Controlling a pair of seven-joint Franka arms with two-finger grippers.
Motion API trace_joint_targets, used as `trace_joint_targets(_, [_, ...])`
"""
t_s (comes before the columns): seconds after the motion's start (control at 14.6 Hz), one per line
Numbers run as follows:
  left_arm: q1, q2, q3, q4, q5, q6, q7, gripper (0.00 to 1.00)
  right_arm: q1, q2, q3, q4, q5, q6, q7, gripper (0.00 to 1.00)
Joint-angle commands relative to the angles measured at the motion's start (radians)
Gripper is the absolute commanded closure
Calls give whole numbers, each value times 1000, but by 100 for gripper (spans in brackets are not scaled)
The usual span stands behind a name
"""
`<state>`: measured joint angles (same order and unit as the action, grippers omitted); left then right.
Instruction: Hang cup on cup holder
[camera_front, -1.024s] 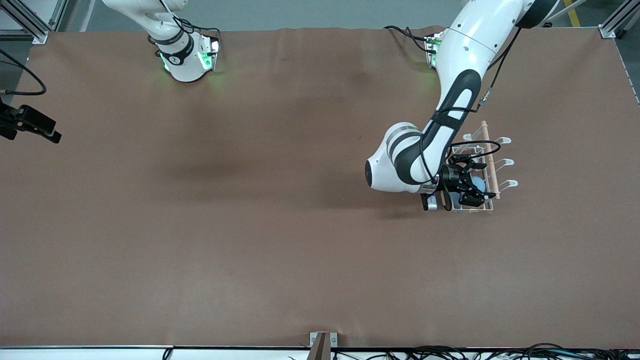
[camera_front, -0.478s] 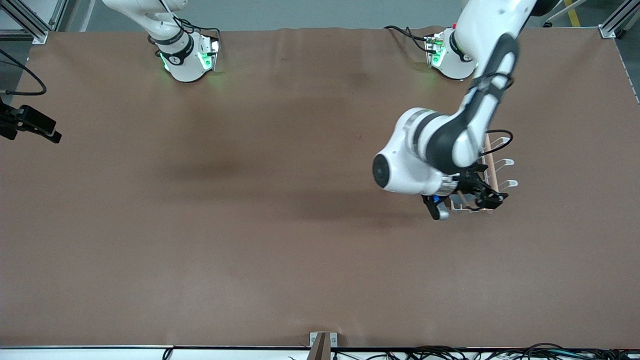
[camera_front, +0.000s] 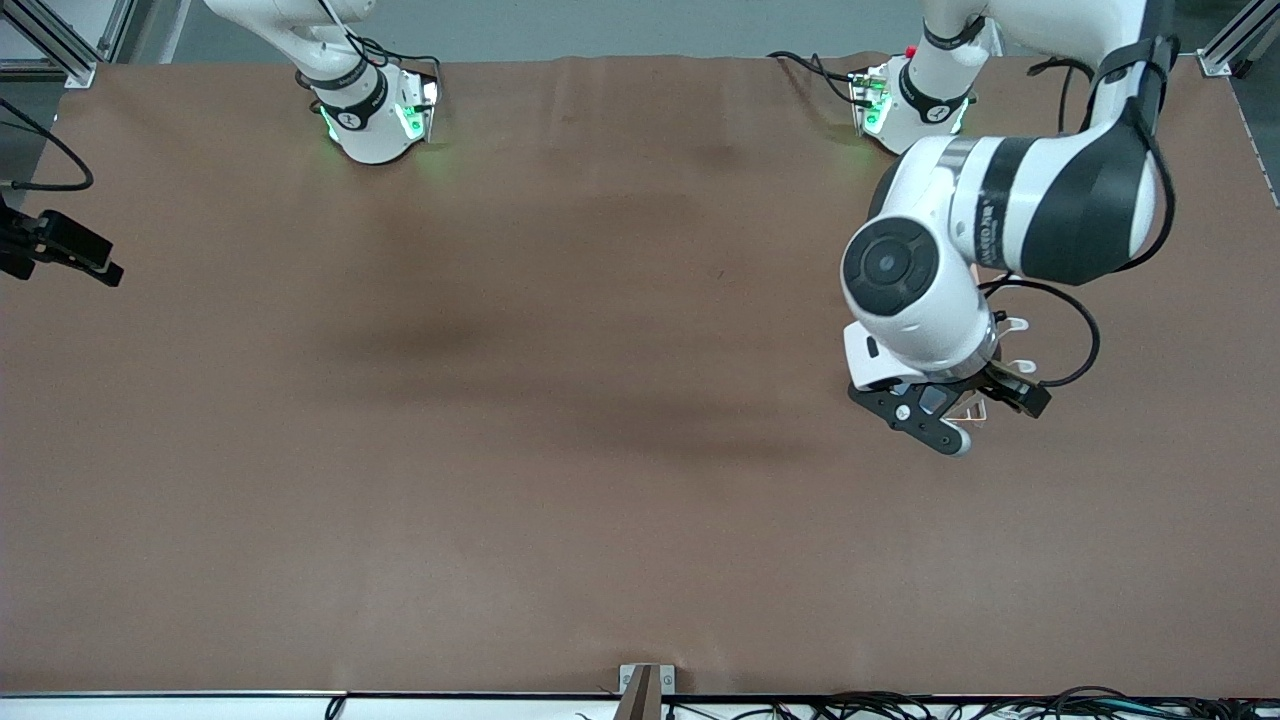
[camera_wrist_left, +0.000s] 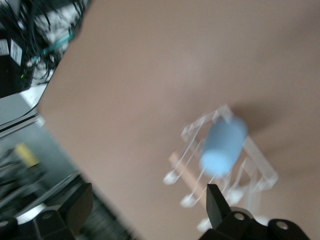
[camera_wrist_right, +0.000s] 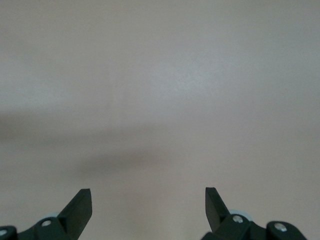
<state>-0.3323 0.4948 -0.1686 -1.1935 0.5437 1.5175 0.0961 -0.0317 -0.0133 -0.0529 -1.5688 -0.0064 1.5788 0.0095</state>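
In the left wrist view the light blue cup (camera_wrist_left: 223, 145) sits on the white wire cup holder (camera_wrist_left: 260, 167), among its prongs and beside the wooden dowel (camera_wrist_left: 186, 175). The blur hides how it rests there. My left gripper (camera_wrist_left: 147, 210) is open and empty, high above the holder and apart from the cup. In the front view the left gripper (camera_front: 1008, 390) and its wrist cover most of the cup holder (camera_front: 1014, 325); only prong tips show, and the cup is hidden. My right gripper (camera_wrist_right: 148, 205) is open and empty over bare table, at the left edge of the front view.
The brown table cover (camera_front: 560, 430) spreads wide toward the right arm's end. The left arm's elbow (camera_front: 1060, 200) hangs high over the table near its base. Cables and equipment (camera_wrist_left: 30, 45) lie past the table's edge.
The left arm has risen and swung up from the cup holder, its wrist turning. The cup stays on the holder. The right arm has not moved.
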Motion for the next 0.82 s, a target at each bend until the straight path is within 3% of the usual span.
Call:
trace_joint_targets(0.0, [56,-73,-6,-5,-140,85,-81,0,10,-16,-5,-17,-9,10,10,0])
trace_joint_targets(0.34, [171,-169,-3,-11,-384,81,-179,0,12,-16,-5,-17,-9,10,10,0])
trace_joint_targets(0.75, [268,-281,-2,-44,-475,-75,-194,0,12,-16,-5,-17,-7,7,12,0])
